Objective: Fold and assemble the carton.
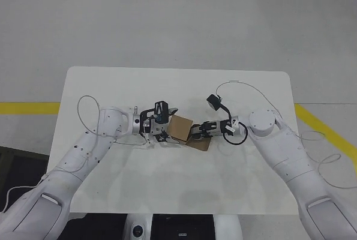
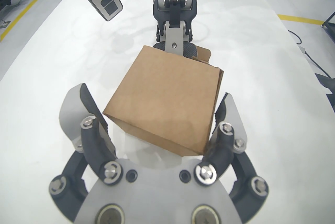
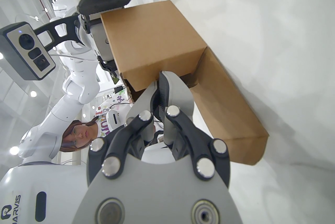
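A brown carton [image 1: 180, 127] sits mid-table, its body squared up and one long flap [image 3: 227, 115] sticking out towards the right arm, clear of the table. My left gripper [image 2: 154, 102] is open and straddles the near end of the carton [image 2: 165, 102]; one pad [image 2: 222, 109] touches a side wall, while the other pad [image 2: 86, 102] stands a little clear. My right gripper [image 3: 157, 88] is at the opposite end, shut on the upper edge of the carton [image 3: 154, 41] at its open end. It also shows in the left wrist view, where the right gripper [image 2: 178, 47] clamps that far edge.
The white table [image 1: 106, 84] has free room on all sides of the carton. A thin cable [image 1: 85, 108] loops off the left arm and another cable [image 1: 250, 87] off the right arm. Grey floor with yellow tape [image 1: 22, 108] surrounds the table.
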`<state>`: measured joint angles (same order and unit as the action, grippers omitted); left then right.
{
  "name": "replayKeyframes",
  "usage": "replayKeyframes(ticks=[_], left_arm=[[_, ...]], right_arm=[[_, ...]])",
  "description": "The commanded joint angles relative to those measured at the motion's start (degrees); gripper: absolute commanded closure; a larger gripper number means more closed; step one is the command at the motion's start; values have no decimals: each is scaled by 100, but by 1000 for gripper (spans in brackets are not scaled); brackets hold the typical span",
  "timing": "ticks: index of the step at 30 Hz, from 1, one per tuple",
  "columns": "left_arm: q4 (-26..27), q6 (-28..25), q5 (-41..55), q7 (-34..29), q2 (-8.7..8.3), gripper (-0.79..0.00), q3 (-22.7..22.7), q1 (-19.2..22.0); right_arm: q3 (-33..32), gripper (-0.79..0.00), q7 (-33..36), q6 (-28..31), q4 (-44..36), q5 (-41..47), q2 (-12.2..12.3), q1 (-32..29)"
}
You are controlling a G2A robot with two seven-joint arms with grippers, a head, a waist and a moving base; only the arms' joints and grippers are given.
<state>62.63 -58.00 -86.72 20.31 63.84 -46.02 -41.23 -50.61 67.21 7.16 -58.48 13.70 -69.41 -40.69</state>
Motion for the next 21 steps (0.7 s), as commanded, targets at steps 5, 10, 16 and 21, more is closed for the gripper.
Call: replayKeyframes(ticks=[5, 10, 16, 21], left_arm=[[118, 0, -136, 108, -10, -785, 114, 54], [60, 0, -205, 178, 14, -785, 272, 130], [-31, 0, -238, 244, 32, -785, 348, 168], [-70, 0, -242, 265, 25, -785, 332, 172]], right_arm=[[-3, 0, 22, 59, 94, 26, -18, 55], [55, 0, 16, 73, 121, 48, -55, 89], [49, 0, 36, 119, 225, 78, -76, 161], [-211, 0, 401, 60, 156, -48, 49, 216]])
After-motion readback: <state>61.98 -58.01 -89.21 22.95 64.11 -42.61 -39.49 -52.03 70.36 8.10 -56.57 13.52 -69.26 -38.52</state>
